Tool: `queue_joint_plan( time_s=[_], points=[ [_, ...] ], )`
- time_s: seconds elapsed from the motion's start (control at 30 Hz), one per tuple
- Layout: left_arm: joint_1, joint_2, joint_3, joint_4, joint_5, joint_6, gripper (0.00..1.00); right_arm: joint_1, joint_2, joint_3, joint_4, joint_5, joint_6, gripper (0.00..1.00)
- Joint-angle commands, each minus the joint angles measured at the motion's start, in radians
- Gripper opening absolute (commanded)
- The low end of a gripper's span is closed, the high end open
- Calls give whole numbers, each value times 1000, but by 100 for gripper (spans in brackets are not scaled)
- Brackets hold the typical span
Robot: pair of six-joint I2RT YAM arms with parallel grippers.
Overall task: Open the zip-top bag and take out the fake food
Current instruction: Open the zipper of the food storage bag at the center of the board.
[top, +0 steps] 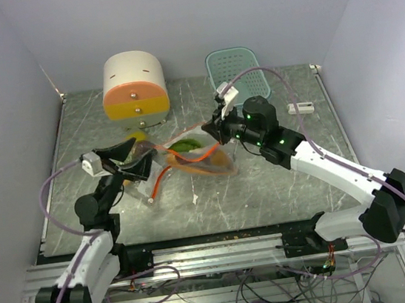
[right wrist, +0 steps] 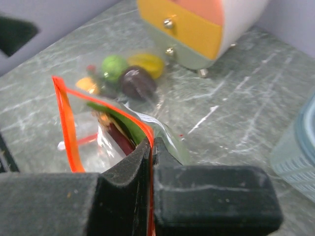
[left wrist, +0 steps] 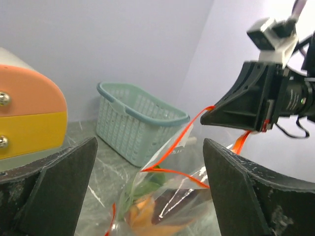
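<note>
The zip-top bag (top: 192,160) hangs above mid-table, clear with an orange-red zip strip. My right gripper (top: 211,130) is shut on that strip at the bag's right rim and holds it raised (right wrist: 151,145). The bag's mouth gapes between the two strips (left wrist: 172,172). Fake food shows through the plastic: a green leafy piece (top: 184,145), an orange piece (left wrist: 142,211) and a dark red-purple piece (left wrist: 172,199). Lime-green (right wrist: 114,65), yellow (right wrist: 146,64) and dark (right wrist: 138,82) fruits lie at the bag's far end; I cannot tell whether inside. My left gripper (left wrist: 147,189) stands wide open, its jaws either side of the bag's left end, touching nothing.
A round cream-and-orange drawer box (top: 134,86) stands at the back left. A pale teal basket (top: 237,72) sits at the back right. A small white part (top: 301,107) lies right of my right arm. Walls close in the table on three sides.
</note>
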Motion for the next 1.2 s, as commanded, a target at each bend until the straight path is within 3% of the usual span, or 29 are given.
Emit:
queue_joint_plan(
  time_s=[0.0, 0.13, 0.27, 0.4, 0.5, 0.7, 0.97, 1.17],
  points=[
    [-3, -167, 4, -215, -218, -129, 100, -8, -70, 45, 33, 224, 83, 0],
    [-73, -325, -29, -379, -403, -262, 91, -9, -97, 12, 74, 211, 142, 0],
    [-202, -470, -38, -649, -635, -354, 89, -6, -108, -37, 131, 201, 196, 0],
    [-362, -451, 10, -846, -840, -387, 92, -4, -108, -89, 174, 223, 234, 0],
    [-445, -305, 60, -840, -906, -403, 96, -3, -97, -96, 181, 239, 241, 0],
    [-549, -43, 122, -658, -904, -458, 94, 8, -106, -130, 177, 264, 228, 0],
    [-700, -41, 231, -870, -1019, -541, 81, 41, -109, -173, 182, 353, 192, 0],
    [-761, -4, 248, -872, -1057, -559, 80, 88, -77, -160, 198, 394, 180, 0]
  ],
)
